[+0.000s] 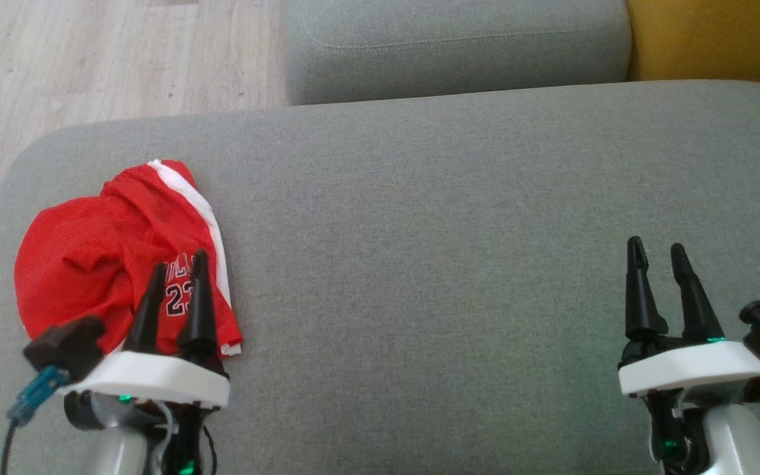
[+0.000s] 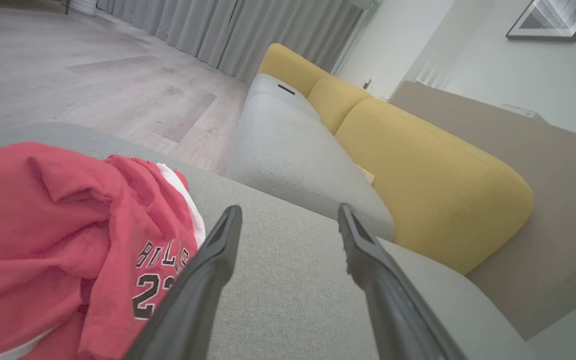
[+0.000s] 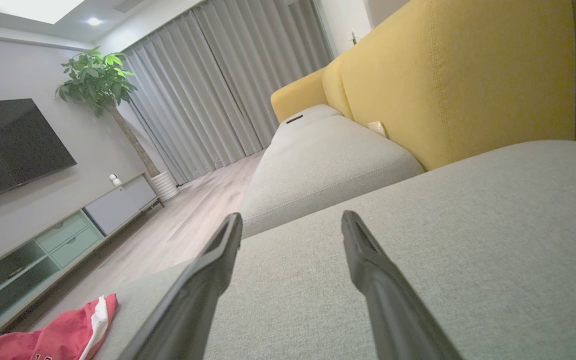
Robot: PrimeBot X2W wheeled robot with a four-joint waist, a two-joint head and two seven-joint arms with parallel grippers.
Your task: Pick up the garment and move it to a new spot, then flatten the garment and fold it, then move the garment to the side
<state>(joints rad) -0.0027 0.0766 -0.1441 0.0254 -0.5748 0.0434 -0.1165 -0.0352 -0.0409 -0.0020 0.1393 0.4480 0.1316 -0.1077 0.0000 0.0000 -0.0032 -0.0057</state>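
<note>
Two hands: left hand (image 1: 180, 260), right hand (image 1: 656, 244), both released, empty.
Garment: crumpled red mesh jersey (image 1: 90, 257) on grey fabric sofa cushion (image 1: 419, 264).

Grey seat cushion (image 1: 459, 218) across centre; 2nd grey cushion (image 1: 452, 46) at top, wood floor (image 1: 109, 59) upper left, yellow backrest (image 1: 710, 39) upper right. Right wrist view: TV (image 3: 8, 145) left, plant (image 3: 95, 77) upper left.

A home living room: grey-and-yellow sofa (image 3: 328, 150), wall television (image 3: 8, 145), long curtains (image 3: 218, 90), potted plant (image 3: 95, 75).
</note>
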